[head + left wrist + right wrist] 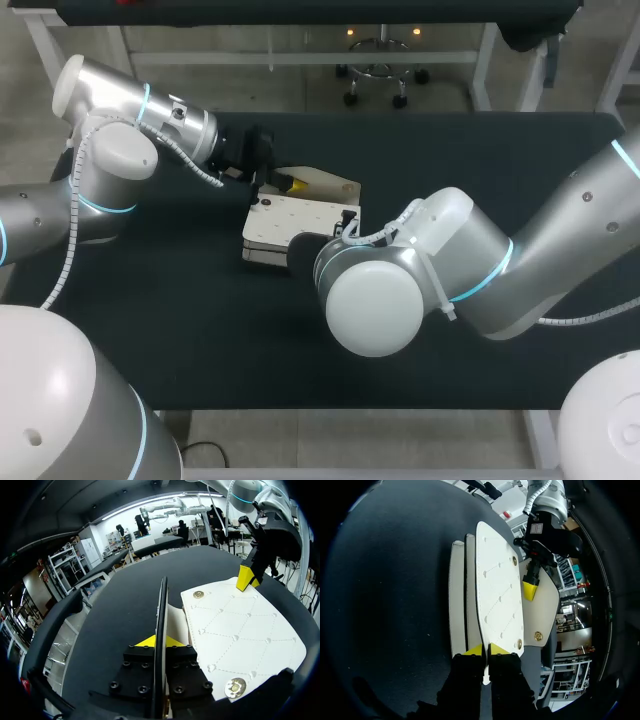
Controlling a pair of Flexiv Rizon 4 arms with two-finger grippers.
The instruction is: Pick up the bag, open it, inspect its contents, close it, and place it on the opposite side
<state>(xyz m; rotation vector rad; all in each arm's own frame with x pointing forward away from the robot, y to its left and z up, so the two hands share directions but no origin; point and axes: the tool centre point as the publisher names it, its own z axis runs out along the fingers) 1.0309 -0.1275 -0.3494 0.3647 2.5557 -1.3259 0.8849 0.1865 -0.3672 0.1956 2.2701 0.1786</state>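
Observation:
A white quilted bag (298,220) lies on the black table, a little left of the middle. In the head view my left gripper (277,182) is at its far edge, while the right arm's wrist hides my right gripper. The left wrist view shows my left gripper (160,641) shut on a thin cream panel (175,625) of the bag, seen edge on. My right gripper (486,650) is shut on the near edge of the quilted panel (497,580), one yellow tip on each side. My other arm's gripper appears in each wrist view: the right gripper (246,577) and the left gripper (530,587).
Gold snaps sit at two corners of the quilted panel (235,686) and on the cream panel (538,636). Both arms lean in over the middle of the table (180,330). Bare black tabletop lies to the left, the right and the front of the bag.

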